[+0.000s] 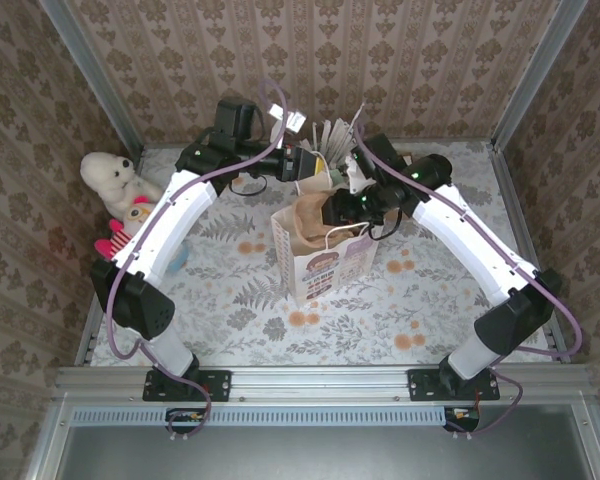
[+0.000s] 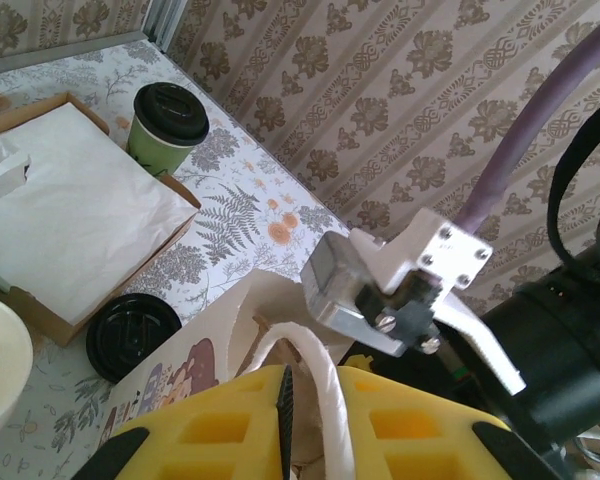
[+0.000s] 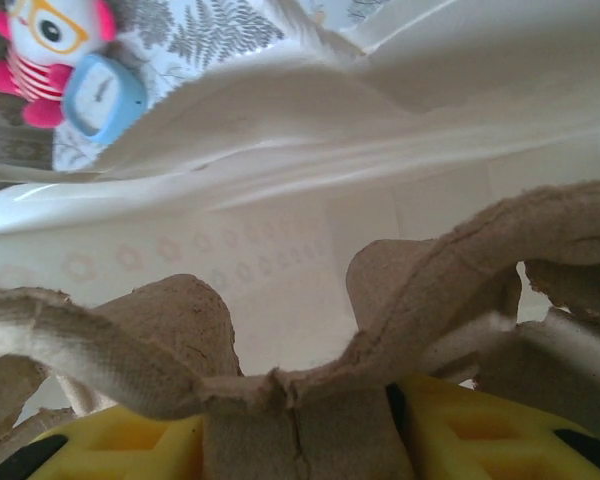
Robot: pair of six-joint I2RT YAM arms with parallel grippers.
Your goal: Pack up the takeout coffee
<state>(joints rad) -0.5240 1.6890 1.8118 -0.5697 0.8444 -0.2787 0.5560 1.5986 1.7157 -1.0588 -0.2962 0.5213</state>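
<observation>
While left fingers touch bag, coffee stands apart.

The small green paper cup reads matt to me, its round black lid smooth plastic with a dull sheen. The tall white paper bag looks smooth and creased, its twisted white paper-cord handle ribbed. The brown moulded-pulp cup carrier is rough and fibrous, ragged-edged. The cream soft toy looks fluffy plush.
</observation>
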